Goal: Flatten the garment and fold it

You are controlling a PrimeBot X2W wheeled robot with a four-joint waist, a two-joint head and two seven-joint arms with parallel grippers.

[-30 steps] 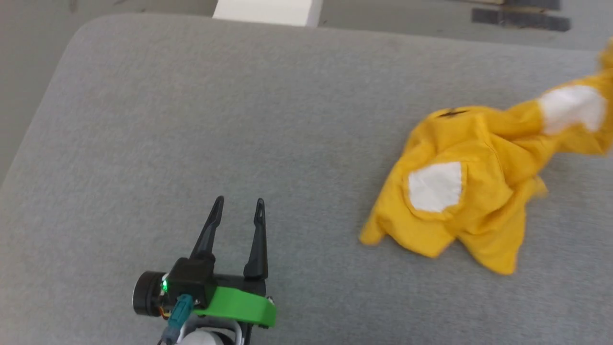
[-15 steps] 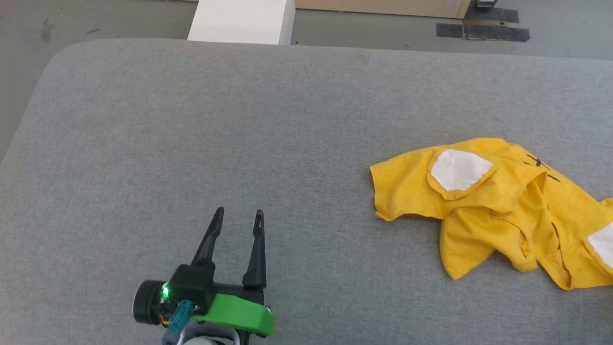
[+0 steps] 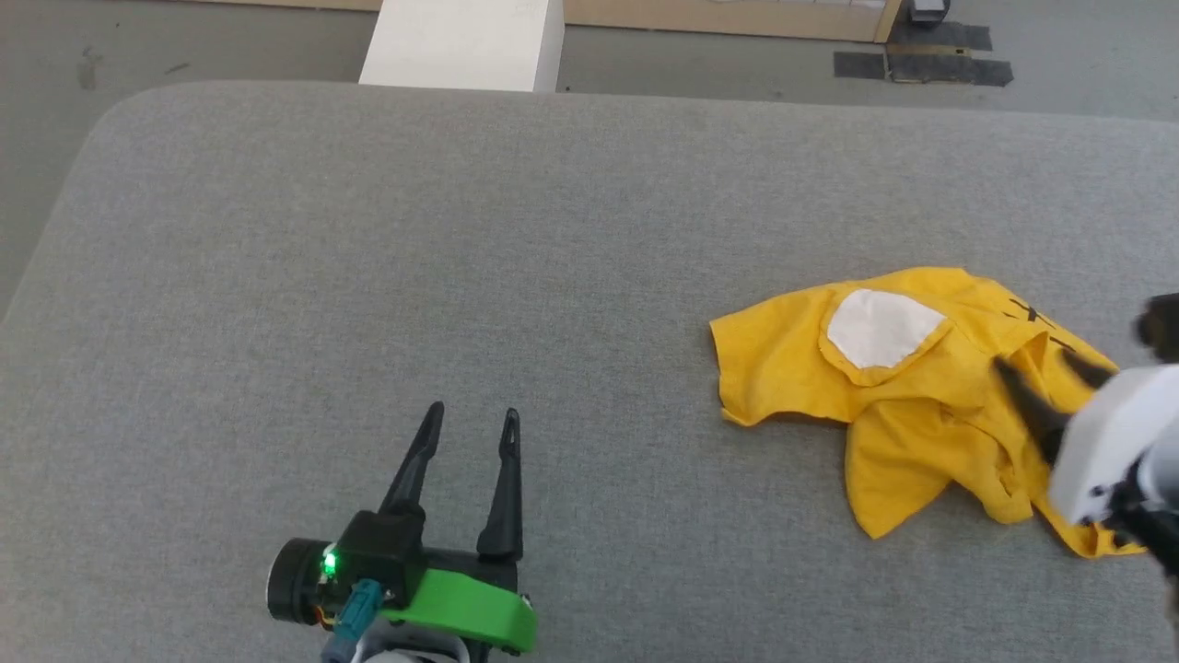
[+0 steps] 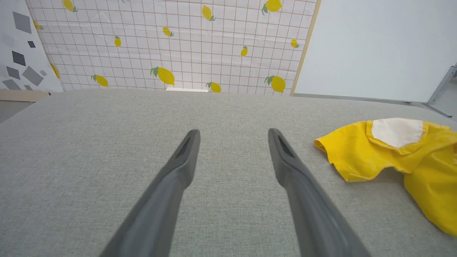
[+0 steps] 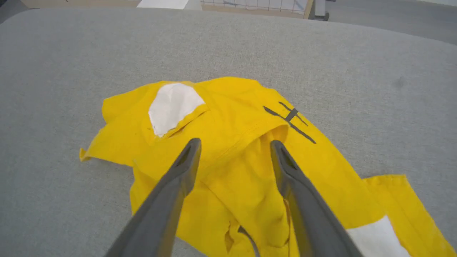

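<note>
Over the crumpled garment (image 3: 921,433), right claw (image 3: 1033,361) newly in view; jaws apart

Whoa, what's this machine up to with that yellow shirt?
A two-armed robot is working on flattening and folding a yellow T-shirt, which lies crumpled, white patch up, toward the right side of a grey table. Its right gripper is poised over the middle of the shirt with its fingers spread and nothing held. Its left gripper is also open, over bare table well to the left of the shirt. No folding is done yet.
</note>
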